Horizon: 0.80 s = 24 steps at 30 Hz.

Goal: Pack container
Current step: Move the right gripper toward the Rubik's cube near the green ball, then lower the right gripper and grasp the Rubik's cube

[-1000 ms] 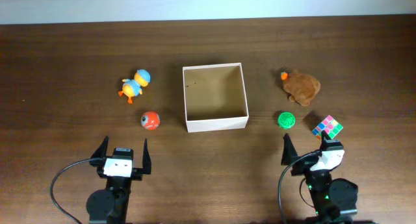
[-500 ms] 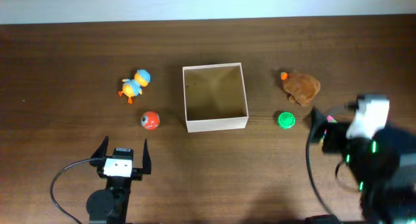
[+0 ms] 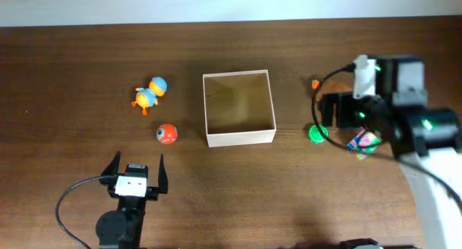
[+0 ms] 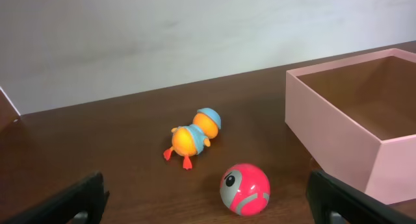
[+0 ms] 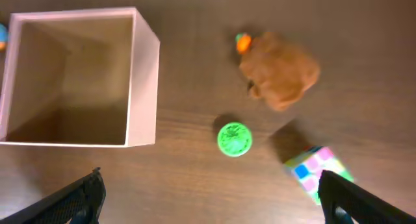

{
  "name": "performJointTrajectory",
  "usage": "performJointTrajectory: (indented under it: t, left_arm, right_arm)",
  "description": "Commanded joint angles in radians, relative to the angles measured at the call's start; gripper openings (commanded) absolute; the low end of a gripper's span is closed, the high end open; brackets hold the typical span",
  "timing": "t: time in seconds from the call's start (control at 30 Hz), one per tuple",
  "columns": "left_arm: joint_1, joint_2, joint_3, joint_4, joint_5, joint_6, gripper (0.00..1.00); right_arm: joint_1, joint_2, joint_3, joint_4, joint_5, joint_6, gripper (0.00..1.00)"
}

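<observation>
Container (image 3: 241,138) upright near the middle of the tabletop (image 3: 72,61), mouth straight up, tan floor showing. Square, so no long axis; walls roughly in line with the tabletop's edges. To its left, well apart: duck (image 3: 149,94) lying on its side, and nearer the front, red ball (image 3: 167,133). To its right: green ball (image 3: 317,133) near the front corner, cube (image 3: 363,141) just beyond that, brown plush (image 5: 279,69) behind both, largely covered by the right arm in the overhead view. Left gripper (image 3: 137,162) well above the table at the near edge, left of the container, fingers spread wide, apart from every toy. Right gripper (image 5: 209,185) up above the toys on the right, looking down on green ball, plush and cube, fingers likewise wide apart and gripping nothing.
</observation>
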Motion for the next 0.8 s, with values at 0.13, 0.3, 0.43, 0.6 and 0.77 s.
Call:
performJointTrajectory:
  t: [0.13,0.3,0.43,0.6,0.77]
  left_arm:
    - [-0.003,-0.009,-0.006,-0.001,-0.011,0.012,0.99]
    - [-0.003,-0.009,-0.006,-0.001,-0.011,0.012,0.99]
    - [-0.003,-0.009,-0.006,-0.001,-0.011,0.012,0.99]
    - [-0.003,-0.009,-0.006,-0.001,-0.011,0.012,0.99]
    - [-0.003,-0.009,-0.006,-0.001,-0.011,0.012,0.99]
  right_arm:
    - [-0.058,0.202,0.014,0.003,-0.052,0.327,0.99]
    - [-0.064,0.287,0.014,0.007,-0.047,0.322,0.99]
    - [-0.065,0.323,0.014,0.009,-0.065,0.249,0.96]
    - [-0.106,0.311,0.015,-0.051,-0.007,0.417,0.89]
    - [-0.199,0.261,0.015,-0.177,0.085,0.553,0.89]
